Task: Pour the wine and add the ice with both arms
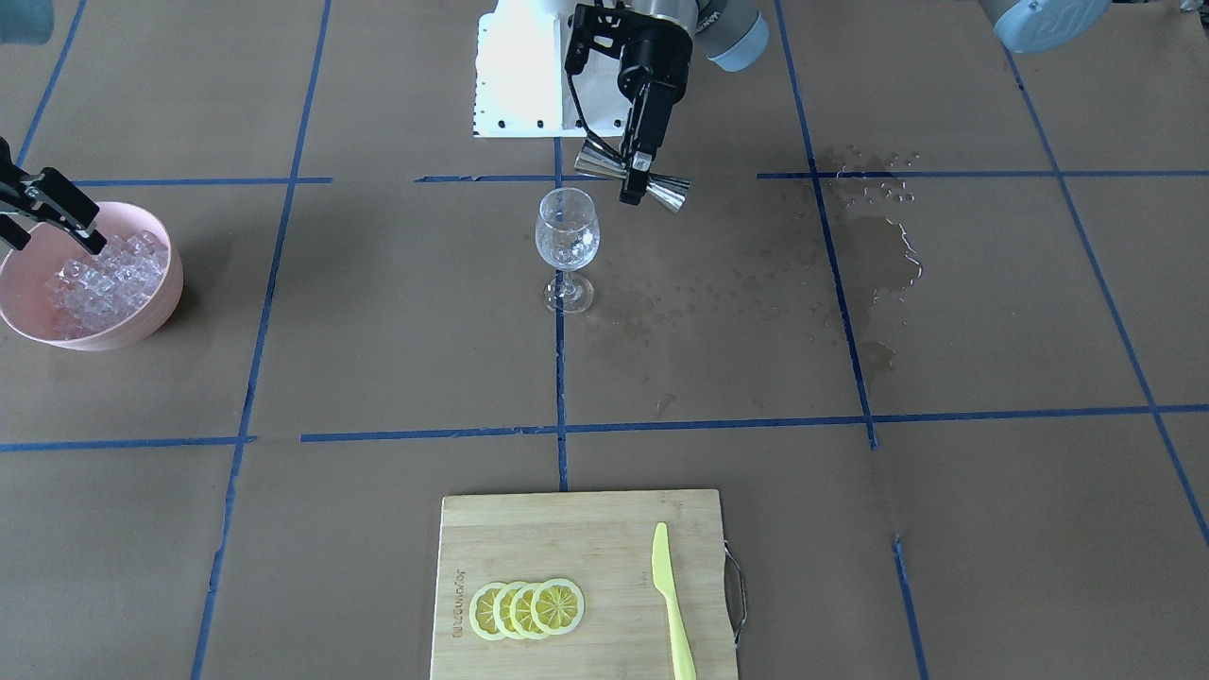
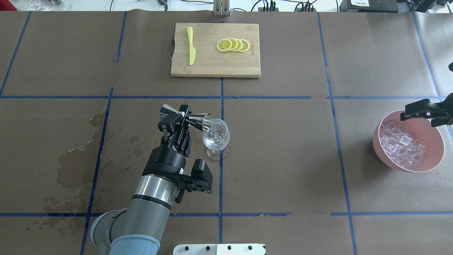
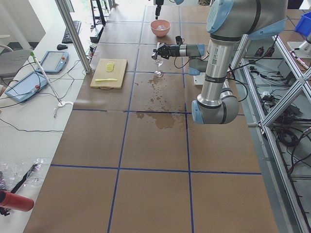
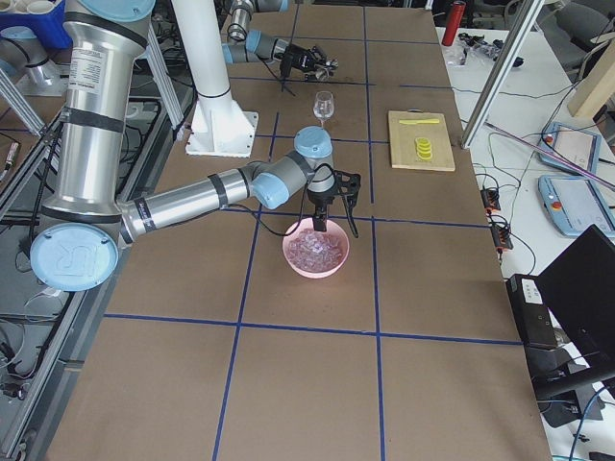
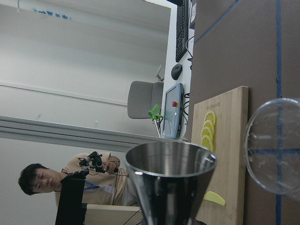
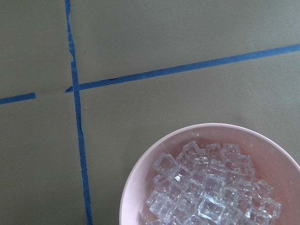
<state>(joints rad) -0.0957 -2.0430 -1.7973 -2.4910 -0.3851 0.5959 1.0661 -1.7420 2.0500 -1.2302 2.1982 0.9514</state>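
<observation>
My left gripper [image 2: 177, 119] is shut on the waist of a steel jigger [image 2: 200, 119], which lies tipped on its side with one mouth at the rim of the wine glass [image 2: 216, 136]. The glass [image 1: 567, 236] stands upright on the middle tape line. A little clear wine glistens low in its bowl. In the left wrist view the jigger [image 5: 168, 178] fills the foreground and the glass rim [image 5: 276, 150] is at the right. My right gripper [image 1: 59, 244] hangs open just over the pink bowl [image 1: 142, 312] of ice [image 1: 104, 279], holding nothing. The right wrist view shows the ice [image 6: 206, 192] but no fingers.
A wooden cutting board [image 2: 212, 67] with lemon slices [image 2: 233, 45] and a yellow knife [image 2: 191, 49] lies at the far edge. Wet patches [image 2: 76, 163] stain the paper on my left side. The white base block [image 1: 519, 76] is behind the glass. A person shows in the left wrist view.
</observation>
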